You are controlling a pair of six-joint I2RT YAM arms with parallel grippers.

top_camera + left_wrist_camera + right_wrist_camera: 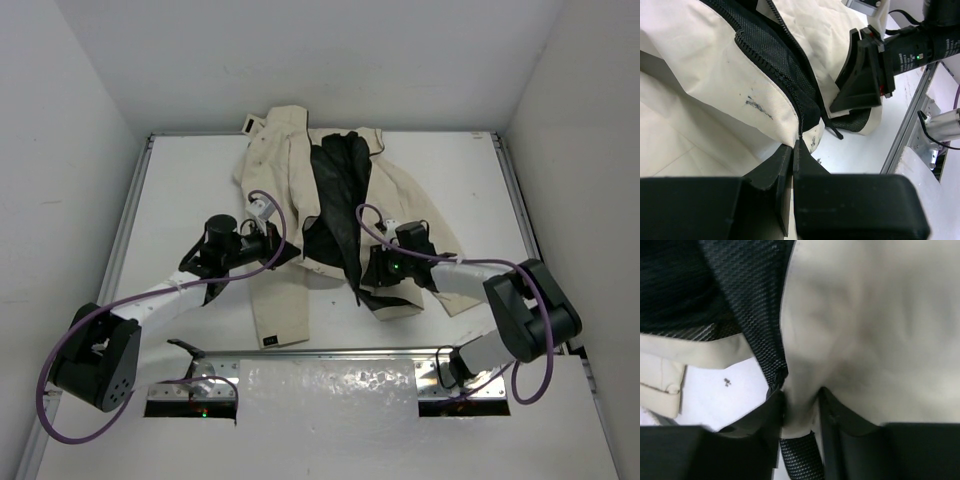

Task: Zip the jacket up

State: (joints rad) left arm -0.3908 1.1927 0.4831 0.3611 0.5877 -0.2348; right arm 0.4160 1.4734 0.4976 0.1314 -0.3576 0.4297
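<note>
jacket [405, 195]: lay open on the table [190, 190], spread ahead of both grippers, each of which met it at the near hem.
lining [335, 185]: black, bared between the two cream front panels, in the gap between the grippers.
left gripper [794, 148]: fingers together, their tips pinched on the hem end of the jacket's front edge.
zipper [771, 67]: dark teeth ran along that edge, straight ahead from the left fingertips.
smudge [758, 104]: a dark mark on the cream panel, ahead and left of the left fingertips.
right gripper [800, 407]: closing on a fold of cream cloth that filled the gap between its fingers; black mesh lay just left of the fold.
grippers together: the right one sat to the right of the left one, near but apart.
</note>
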